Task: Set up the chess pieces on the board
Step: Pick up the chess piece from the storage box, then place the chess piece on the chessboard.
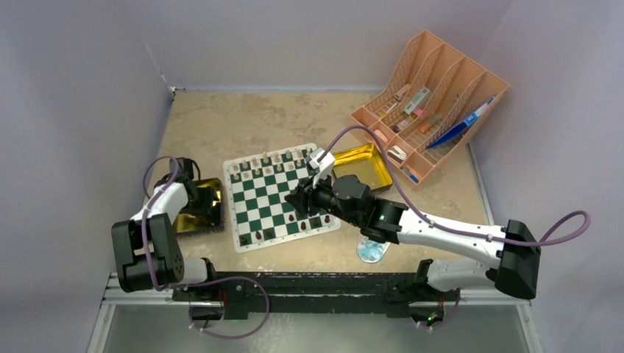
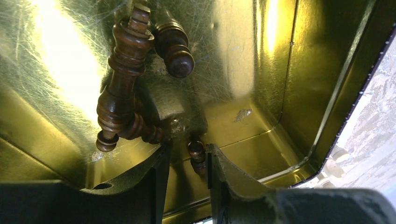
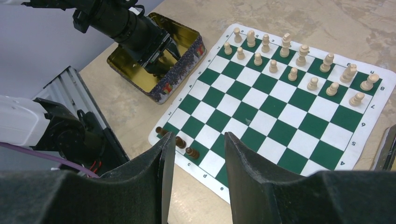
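The green and white board (image 1: 274, 193) lies mid-table, and also shows in the right wrist view (image 3: 280, 100). Cream pieces (image 3: 285, 60) fill its two far rows. A few dark pieces (image 3: 181, 142) stand at its near edge. My left gripper (image 2: 189, 154) is open inside the left gold tin (image 2: 261, 93), its fingers either side of a small dark pawn (image 2: 196, 151) that touches the right finger. Larger dark pieces (image 2: 123, 79) lie beside it. My right gripper (image 3: 198, 137) is open and empty, hovering over the board's middle.
A second gold tin (image 1: 362, 166) sits at the board's right corner. An orange rack (image 1: 434, 103) with pens stands at the back right. A small round disc (image 1: 371, 252) lies near the right arm. Walls close in on the left and back.
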